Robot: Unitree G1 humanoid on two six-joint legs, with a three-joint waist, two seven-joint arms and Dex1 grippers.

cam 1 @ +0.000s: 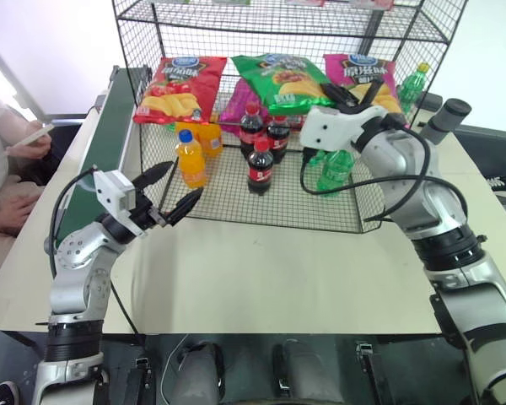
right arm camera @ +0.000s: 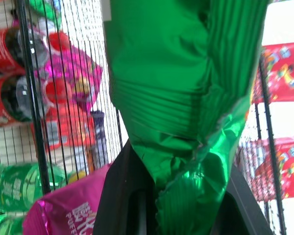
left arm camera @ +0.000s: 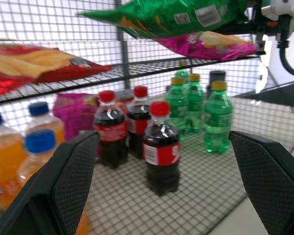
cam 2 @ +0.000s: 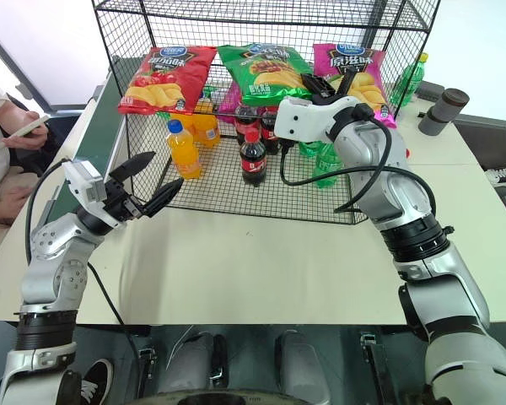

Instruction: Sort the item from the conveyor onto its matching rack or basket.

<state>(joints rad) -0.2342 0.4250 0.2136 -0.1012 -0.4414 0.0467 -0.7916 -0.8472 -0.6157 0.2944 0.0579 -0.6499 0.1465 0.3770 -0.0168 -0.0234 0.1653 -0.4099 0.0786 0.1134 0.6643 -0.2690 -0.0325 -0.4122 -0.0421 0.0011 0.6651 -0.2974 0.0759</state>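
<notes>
Right gripper (cam 2: 333,84) jaws pinch green crisp bag (cam 1: 280,80) by its edge to slide it onto rack (cam 1: 236,17) shelf; left gripper (cam 1: 170,190) jaws wide open, empty.

Crisp bags: green bag (cam 1: 278,80), red bag (cam 1: 179,87), pink bag (cam 1: 363,78); cola bottles (cam 1: 261,166): three.

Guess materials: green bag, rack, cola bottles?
Green crisp bag: thin glossy metallised film, judging by creases and bright sheen. Rack: black wire mesh, probably coated steel. Cola bottles: likely clear plastic with red caps; dark liquid shows through.
</notes>
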